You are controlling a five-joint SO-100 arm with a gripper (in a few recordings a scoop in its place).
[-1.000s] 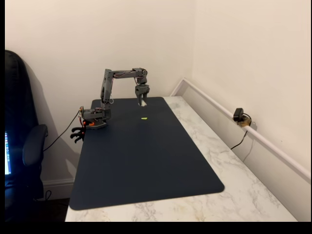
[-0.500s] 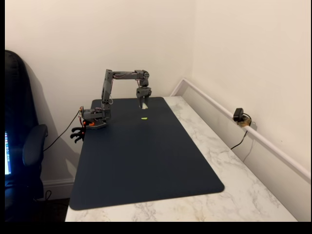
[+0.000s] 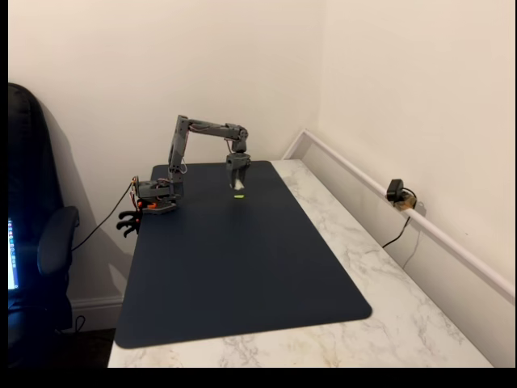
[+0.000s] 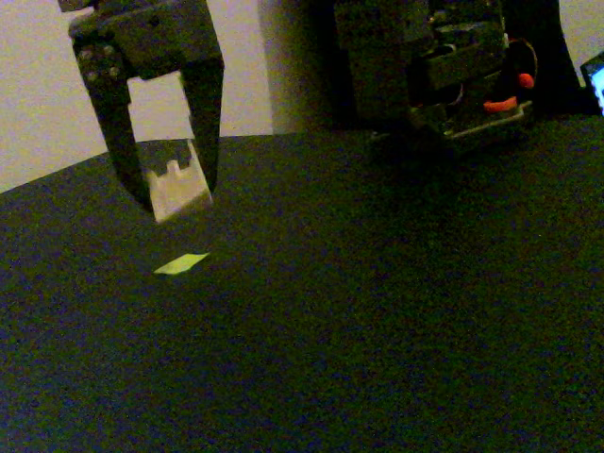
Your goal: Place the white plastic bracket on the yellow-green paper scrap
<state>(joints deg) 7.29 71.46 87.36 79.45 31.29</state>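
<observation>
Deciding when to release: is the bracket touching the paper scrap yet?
Apart. A fixed view shows the bracket held in the gripper above the mat, with dark mat visible between it and the scrap.

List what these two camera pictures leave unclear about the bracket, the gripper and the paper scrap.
- White plastic bracket: its upper part is hidden between the dark fingers; in the wide fixed view it is too small to make out.
- Gripper: its top is cut off by the picture's upper edge.
- Yellow-green paper scrap: a speck in the wide view, shape unreadable.
</observation>
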